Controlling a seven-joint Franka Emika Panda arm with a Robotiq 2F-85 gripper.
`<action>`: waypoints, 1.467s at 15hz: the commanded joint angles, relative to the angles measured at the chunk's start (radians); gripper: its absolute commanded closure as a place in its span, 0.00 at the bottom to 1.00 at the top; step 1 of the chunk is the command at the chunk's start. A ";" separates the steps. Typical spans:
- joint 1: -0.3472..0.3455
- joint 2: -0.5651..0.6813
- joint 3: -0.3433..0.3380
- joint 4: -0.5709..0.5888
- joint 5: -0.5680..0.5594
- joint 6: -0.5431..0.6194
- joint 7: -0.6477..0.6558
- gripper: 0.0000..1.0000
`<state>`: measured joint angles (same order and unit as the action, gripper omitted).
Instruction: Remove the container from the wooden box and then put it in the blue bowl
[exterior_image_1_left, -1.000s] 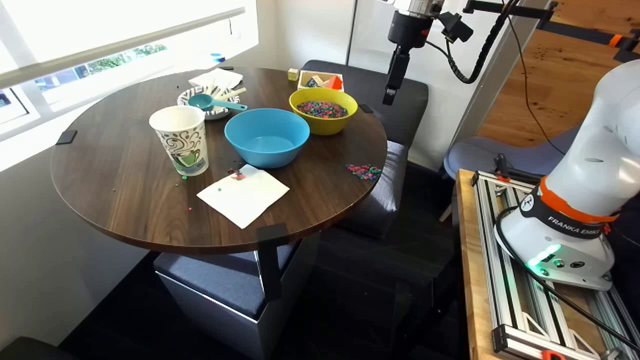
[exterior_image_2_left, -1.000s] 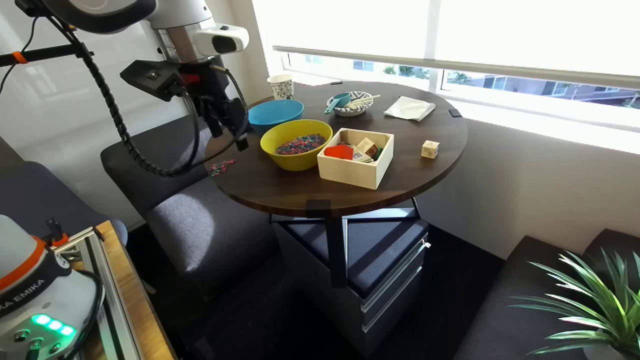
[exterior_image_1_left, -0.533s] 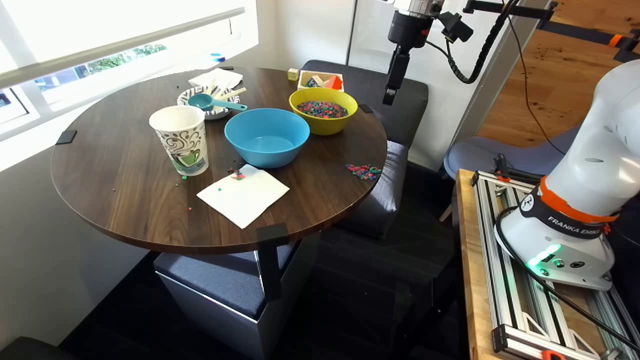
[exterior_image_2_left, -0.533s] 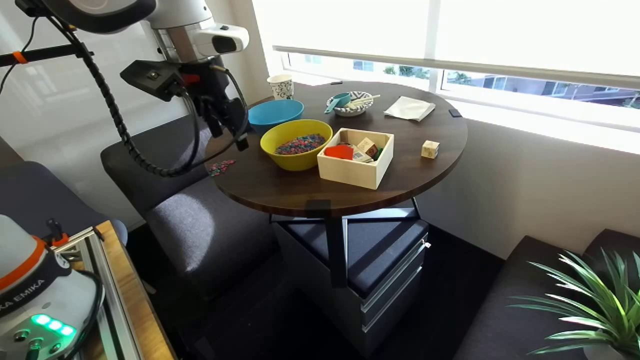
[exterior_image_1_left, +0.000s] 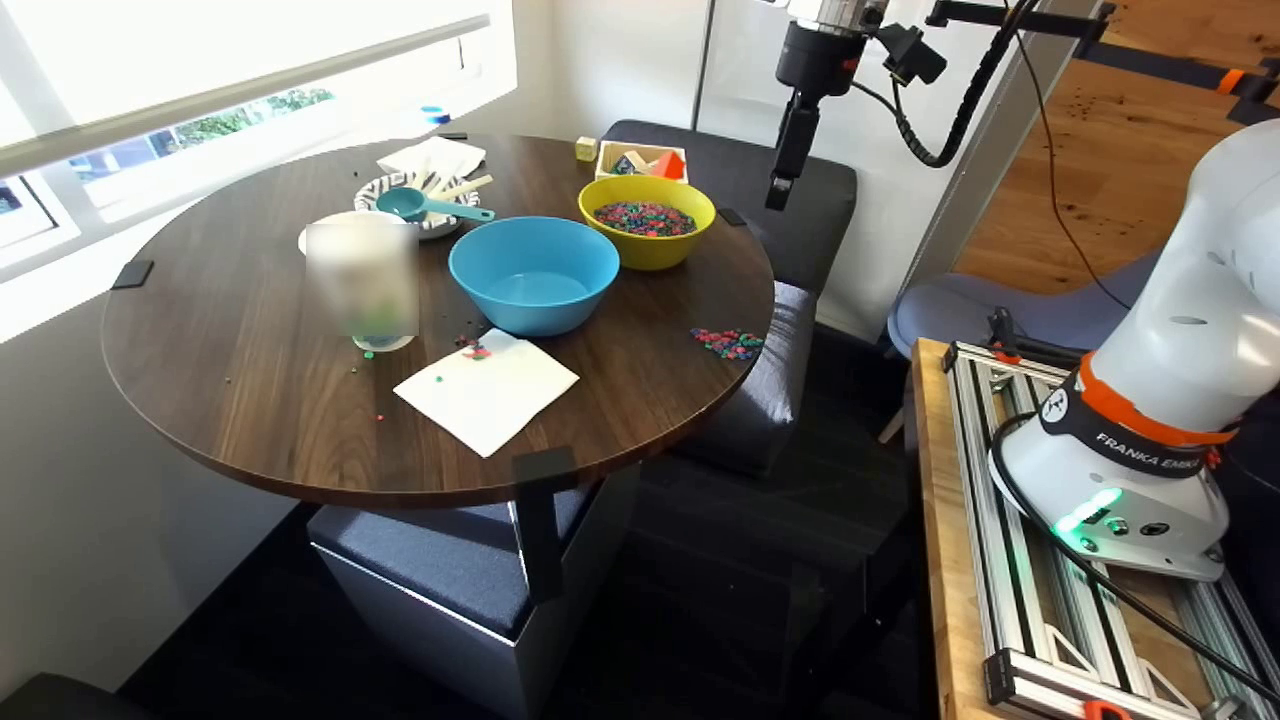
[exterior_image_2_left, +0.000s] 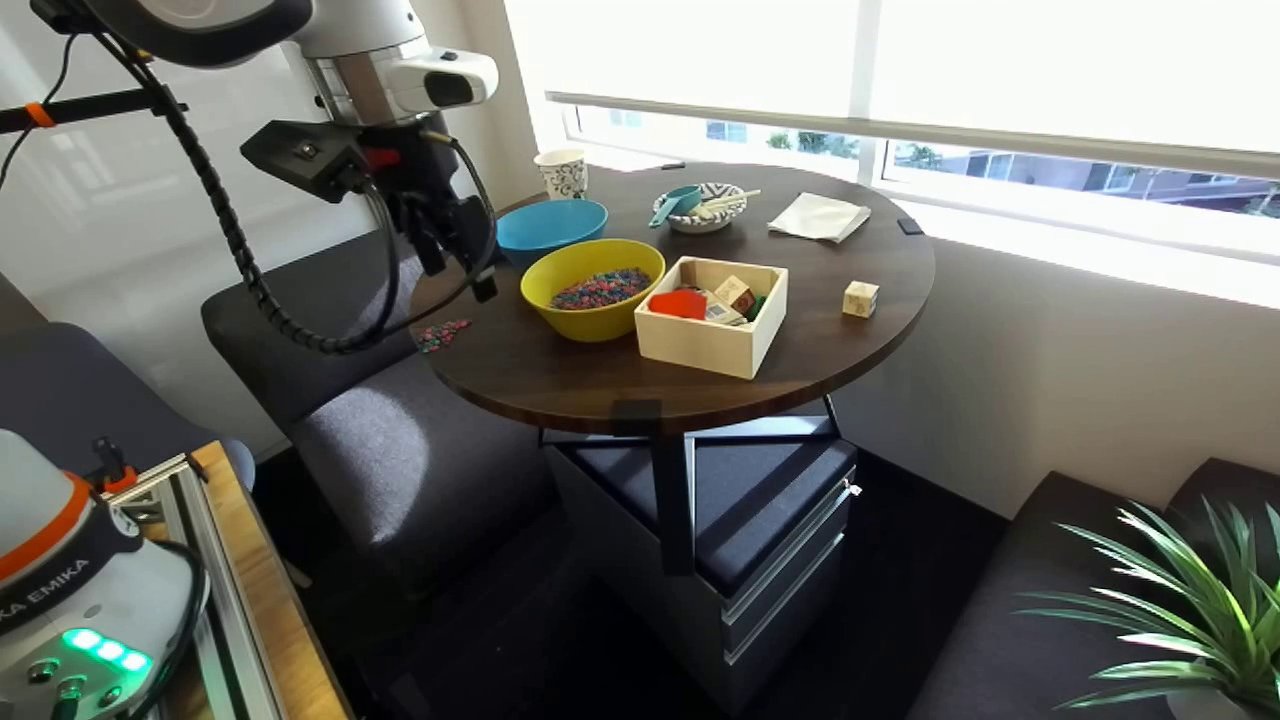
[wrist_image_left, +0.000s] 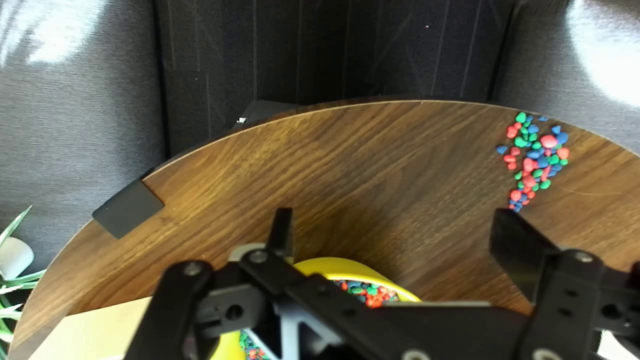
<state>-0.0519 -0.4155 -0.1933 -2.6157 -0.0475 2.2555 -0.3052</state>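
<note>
The wrist view shows us a black metal pincer (wrist_image_left: 391, 220) with its jaws spread wide apart, above a round dark-brown wooden tabletop (wrist_image_left: 340, 165). In an exterior view we find the small, pale, open wooden box (exterior_image_2_left: 695, 346) standing just beside a round yellow bowl (exterior_image_2_left: 592, 326), which holds small red, blue and green bits (exterior_image_2_left: 602, 289). Inside the box lie an orange-red piece (exterior_image_2_left: 678, 304) and pale wooden blocks (exterior_image_2_left: 735, 294); we cannot tell which of these, if any, is the container. In both exterior views we see the round, smooth, bright blue bowl (exterior_image_1_left: 532, 316), with the yellow bowl between it and the box. A patterned white paper cup (exterior_image_2_left: 563, 176) stands near the blue bowl.
</note>
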 joint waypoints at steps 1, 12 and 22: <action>-0.009 0.000 0.009 0.001 0.005 -0.002 -0.003 0.00; -0.009 0.000 0.009 0.001 0.005 -0.002 -0.003 0.00; -0.019 0.058 0.026 0.051 0.028 0.016 0.097 0.00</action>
<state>-0.0519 -0.4122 -0.1901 -2.6108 -0.0424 2.2555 -0.2976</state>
